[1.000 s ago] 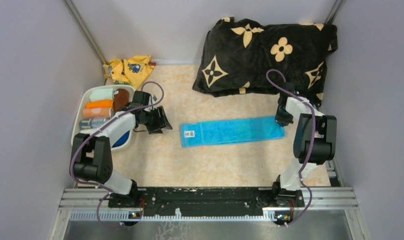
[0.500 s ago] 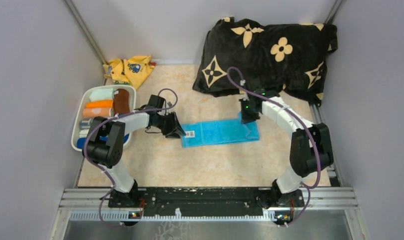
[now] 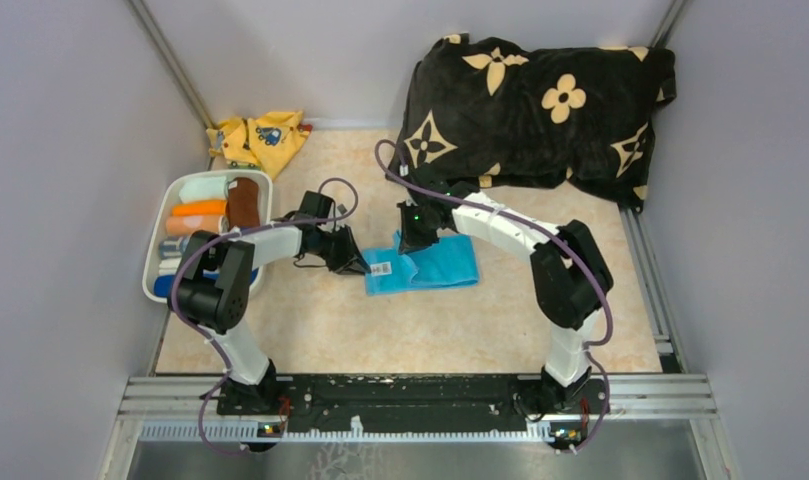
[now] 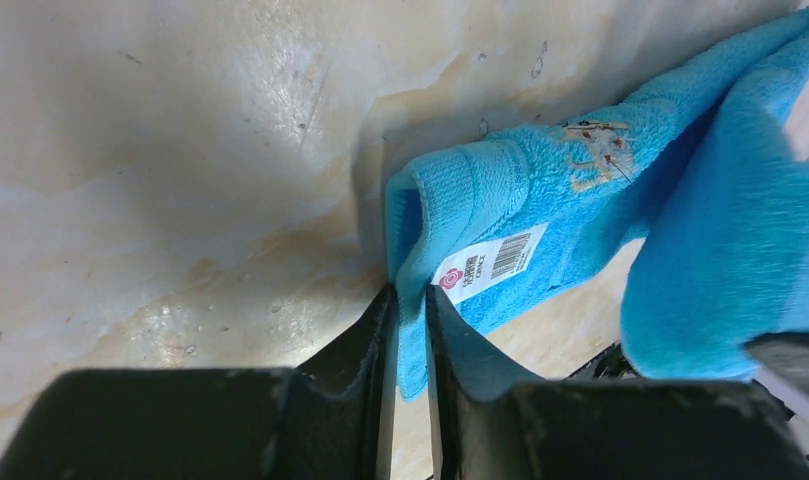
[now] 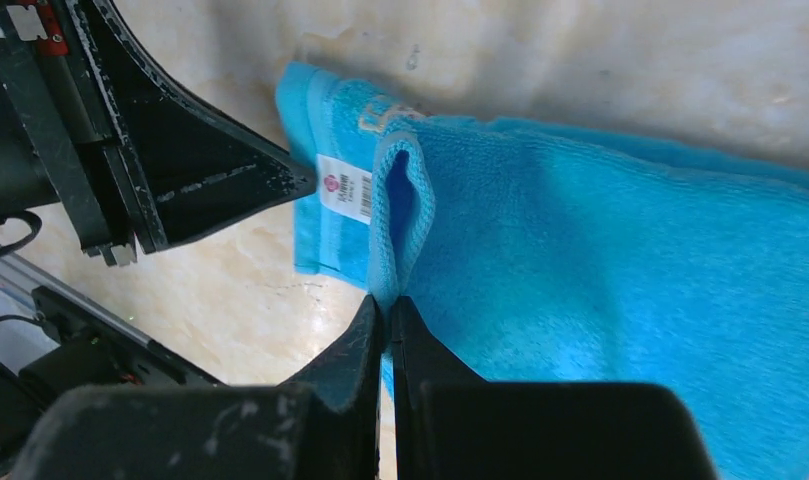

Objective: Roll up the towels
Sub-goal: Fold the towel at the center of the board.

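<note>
A blue towel (image 3: 432, 270) with a white label (image 3: 381, 268) lies folded over itself in the middle of the table. My left gripper (image 3: 358, 264) is shut on its left edge, seen in the left wrist view (image 4: 408, 300), beside the label (image 4: 485, 264). My right gripper (image 3: 408, 243) is shut on the towel's other end (image 5: 400, 200), carried over on top of the left half (image 5: 325, 215). The left gripper's fingers (image 5: 230, 185) show in the right wrist view, close to the label (image 5: 345, 188).
A white basket (image 3: 152, 262) of rolled towels (image 3: 198, 211) stands at the left. A yellow cloth (image 3: 260, 138) lies at the back left. A large black flowered cushion or blanket (image 3: 535, 105) lies at the back right.
My right gripper has dragged the towel's right end leftward across the towel, folding it in half. My left gripper moved right and closed on the left edge.
</note>
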Controlling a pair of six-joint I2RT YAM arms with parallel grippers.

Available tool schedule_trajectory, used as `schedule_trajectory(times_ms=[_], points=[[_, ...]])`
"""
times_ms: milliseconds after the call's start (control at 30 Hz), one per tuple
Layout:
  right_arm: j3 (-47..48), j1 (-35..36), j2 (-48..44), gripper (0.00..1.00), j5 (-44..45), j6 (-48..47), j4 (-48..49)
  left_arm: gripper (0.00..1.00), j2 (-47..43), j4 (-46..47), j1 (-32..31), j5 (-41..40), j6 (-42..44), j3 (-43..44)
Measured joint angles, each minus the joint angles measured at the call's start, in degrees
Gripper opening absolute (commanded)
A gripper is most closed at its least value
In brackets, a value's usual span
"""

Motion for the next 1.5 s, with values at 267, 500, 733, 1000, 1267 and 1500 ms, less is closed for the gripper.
schedule_trajectory(times_ms=[267, 500, 733, 1000, 1267, 1500], points=[[1.2, 4.0, 5.3, 0.00, -0.3, 6.5, 2.6, 0.20, -0.2, 1.6, -0.1, 0.2, -0.9, -1.0], [4.0, 5.9, 7.0, 0.00, -0.4, 9.0, 4.4, 0.20, -0.4, 2.4, -0.5, 0.2, -1.5, -1.6], [4.4, 6.6, 10.0, 0.18, 0.0, 9.9, 6.1, 0.26, -0.8, 2.5, -0.6, -0.2, -1.5, -1.7], [4.4, 6.7, 10.4, 0.43, -0.8, 7.9, 7.0, 0.44, -3.9, -0.6, -0.7, -4.7, -1.2, -2.1], [-9.6, 1.3, -7.2, 0.41, -3.5, 4.8, 13.3, 0.53, -13.2, -9.0, -0.7, -13.5, -0.3, -2.0], [-29.5, -12.5, -19.5, 0.40, -12.4, 5.3, 25.5, 0.48, -18.3, -11.3, -6.3, -16.0, -1.0, 2.1]])
